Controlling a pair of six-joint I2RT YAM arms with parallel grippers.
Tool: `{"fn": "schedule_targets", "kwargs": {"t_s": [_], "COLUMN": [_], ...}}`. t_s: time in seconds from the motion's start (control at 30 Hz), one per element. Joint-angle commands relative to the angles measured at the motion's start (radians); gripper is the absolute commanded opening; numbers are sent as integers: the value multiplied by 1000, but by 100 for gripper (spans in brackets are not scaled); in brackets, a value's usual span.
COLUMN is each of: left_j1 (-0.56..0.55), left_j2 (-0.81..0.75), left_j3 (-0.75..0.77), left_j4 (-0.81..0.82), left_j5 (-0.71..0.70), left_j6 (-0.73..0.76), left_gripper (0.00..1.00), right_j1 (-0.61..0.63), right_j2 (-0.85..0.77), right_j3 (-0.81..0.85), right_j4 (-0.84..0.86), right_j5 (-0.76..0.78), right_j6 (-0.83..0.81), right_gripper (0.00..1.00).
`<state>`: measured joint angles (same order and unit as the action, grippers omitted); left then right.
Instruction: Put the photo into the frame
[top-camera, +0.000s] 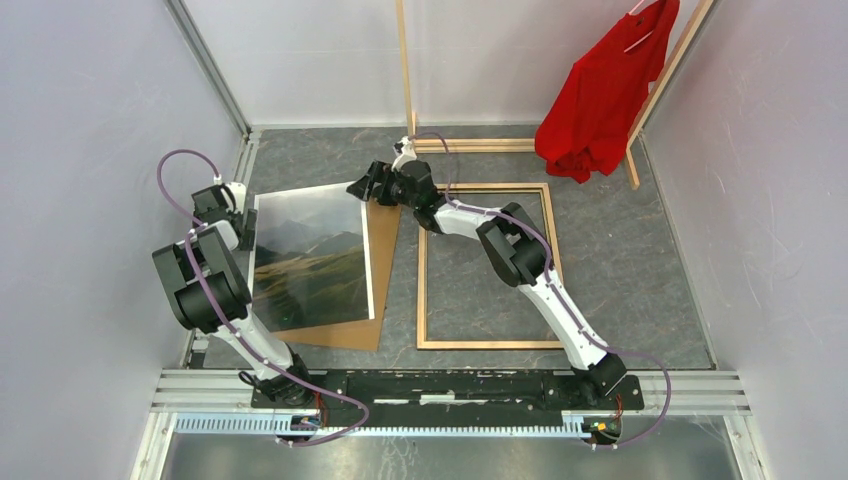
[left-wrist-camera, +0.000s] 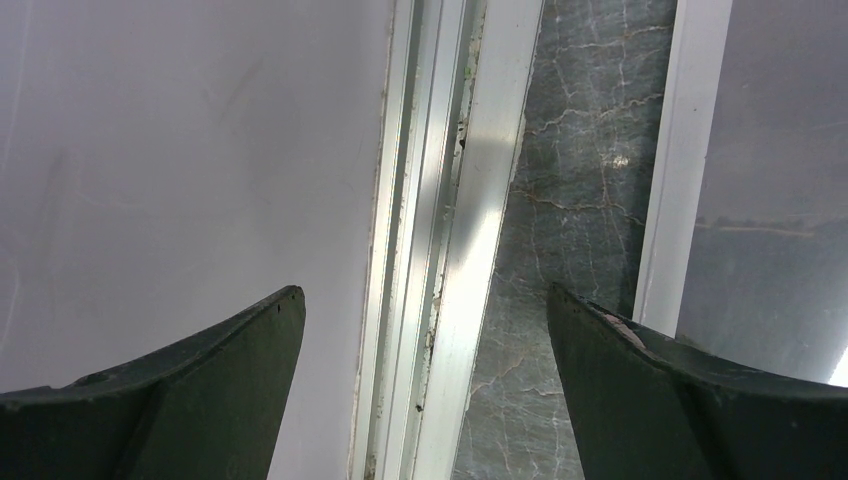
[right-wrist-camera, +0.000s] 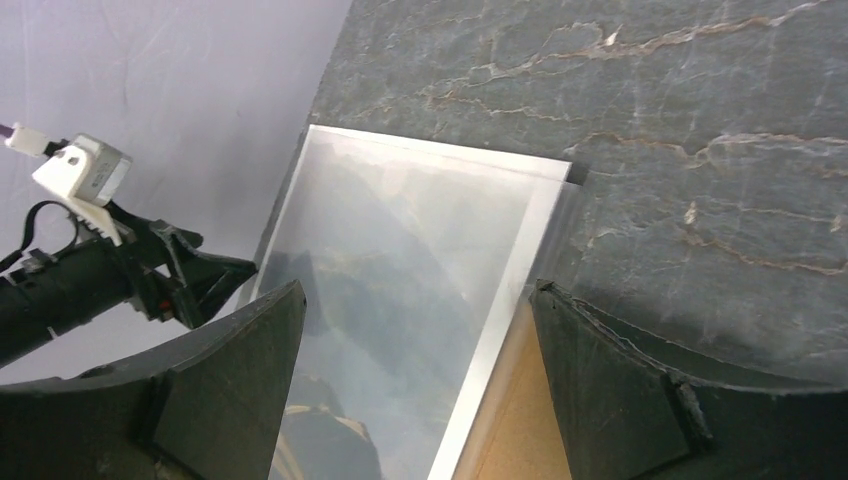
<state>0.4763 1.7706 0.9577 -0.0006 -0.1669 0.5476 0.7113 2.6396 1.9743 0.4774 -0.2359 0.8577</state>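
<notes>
The photo (top-camera: 310, 255) lay face-up on the backing board (top-camera: 385, 240), beside the frame (top-camera: 487, 345), wood side up. The left tool (top-camera: 226, 205) sat at its left edge and the right tool (top-camera: 363, 187) over its far corner, both with fingers apart and empty, poised, I'd say, to lift together.

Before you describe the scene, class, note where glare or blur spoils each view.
Top external view: evenly lit and sharp, only faint sheen on the photo. Left wrist view: a bright glare streak runs down the metal rail. Right wrist view: reflected light washes the photo pale.
</notes>
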Motion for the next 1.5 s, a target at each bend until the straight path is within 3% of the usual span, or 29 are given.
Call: {"fn": "schedule_targets", "kwargs": {"t_s": [0.0,0.33,0.47,0.7,0.9,1.2,1.47], "left_j1": [-11,-10,-10,5,17,113,107], "left_j2": [96,94,95,55,-17,-2,8], "left_j3": [-72,-79,-77,19,96,123,105], "left_j4": [-151,-148,-150,-294,-352,-236,-233], "left_j5": [50,50,43,134,143,5,61], "left_j6": [21,28,28,0,-4,-1,-44], "left_gripper": [97,97,97,97,97,97,97], "right_j1": [16,33,38,29,26,64,120], "right_j2": [-78,-124,-179,-193,-253,-346,-447], "right_j3": [-31,-81,-102,-91,-174,-247,-379], "right_j4": [98,198,-13,-161,-228,-378,-463], "right_j5": [-50,-97,62,200,229,304,349], "right_j6": [51,128,-18,-154,-191,-228,-200], "right_gripper": [90,88,89,95,95,96,96]}}
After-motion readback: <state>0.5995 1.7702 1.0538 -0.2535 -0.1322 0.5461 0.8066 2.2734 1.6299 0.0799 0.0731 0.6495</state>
